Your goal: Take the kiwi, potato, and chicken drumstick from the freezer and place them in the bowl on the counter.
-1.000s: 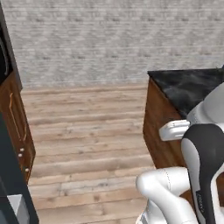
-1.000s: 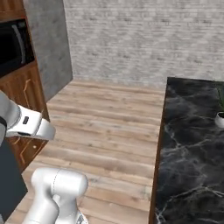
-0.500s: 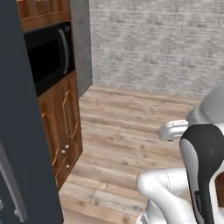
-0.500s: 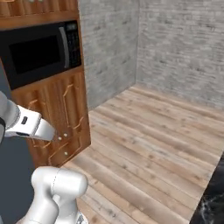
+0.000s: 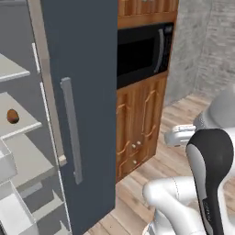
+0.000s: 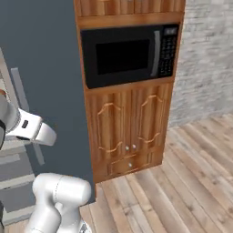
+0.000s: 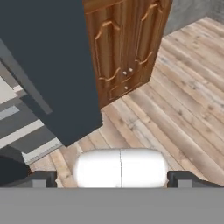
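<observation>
Freezer (image 5: 82, 92): tall, dark slate, at left of both base views; door swung open, grey bar handle (image 5: 72, 131) upright on its face; pale shelves (image 5: 23, 119) and boxy drawers (image 5: 11, 211) showing inside at far left.
Brown item (image 5: 13, 116): small, rounded, on a pale shelf inside the freezer, left base view; too small to tell which food.
Kiwi, drumstick: cannot be picked out among the shelves.
Gripper (image 7: 112, 177): low in the hand view, over wooden floor just before the freezer door's lower edge.
Fingers (image 7: 41, 178): set wide apart, one tip at each side of the hand view, nothing between them.
Item against fingers: brown item up on the shelf, well apart from the tips; no contact.
Microwave (image 6: 129, 54): black, built into the wooden cabinet right of the freezer.
Cabinet (image 6: 129, 132): brown, two panelled doors and a small drawer under the microwave.
Floor (image 6: 182, 191): pale wood planks, right and near.
Wall (image 6: 207, 54): grey brick, far right.
</observation>
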You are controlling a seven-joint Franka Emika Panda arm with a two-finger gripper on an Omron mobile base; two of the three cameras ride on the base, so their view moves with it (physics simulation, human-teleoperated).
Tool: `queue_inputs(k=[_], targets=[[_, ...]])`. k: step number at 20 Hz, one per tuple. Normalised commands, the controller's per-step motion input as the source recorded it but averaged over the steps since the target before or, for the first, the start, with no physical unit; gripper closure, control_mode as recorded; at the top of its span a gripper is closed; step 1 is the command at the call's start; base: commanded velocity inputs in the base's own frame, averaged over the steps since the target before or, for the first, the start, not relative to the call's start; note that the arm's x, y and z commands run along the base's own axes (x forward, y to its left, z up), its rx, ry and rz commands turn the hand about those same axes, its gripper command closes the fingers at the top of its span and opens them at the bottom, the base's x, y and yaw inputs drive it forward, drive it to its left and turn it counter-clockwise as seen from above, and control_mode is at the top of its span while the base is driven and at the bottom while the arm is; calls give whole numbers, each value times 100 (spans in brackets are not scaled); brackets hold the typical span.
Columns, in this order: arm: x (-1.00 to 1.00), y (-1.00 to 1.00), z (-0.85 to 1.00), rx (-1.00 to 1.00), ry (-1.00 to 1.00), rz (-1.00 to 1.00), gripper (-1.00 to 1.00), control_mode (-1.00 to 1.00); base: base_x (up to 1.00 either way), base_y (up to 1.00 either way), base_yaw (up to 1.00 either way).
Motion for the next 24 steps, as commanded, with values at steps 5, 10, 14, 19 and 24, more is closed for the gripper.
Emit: queue_inputs(k=[5, 10, 14, 19, 24], targets=[[0, 0, 0, 0, 0, 0, -100, 100, 0, 40, 71], [0, 0, 0, 0, 0, 0, -100, 100, 2, 69, 23], [0, 0, 0, 0, 0, 0, -100, 100, 26, 57, 17], [0, 0, 0, 0, 0, 0, -100, 100, 47, 18, 28], [0, 0, 0, 0, 0, 0, -100, 100, 89, -4, 29]])
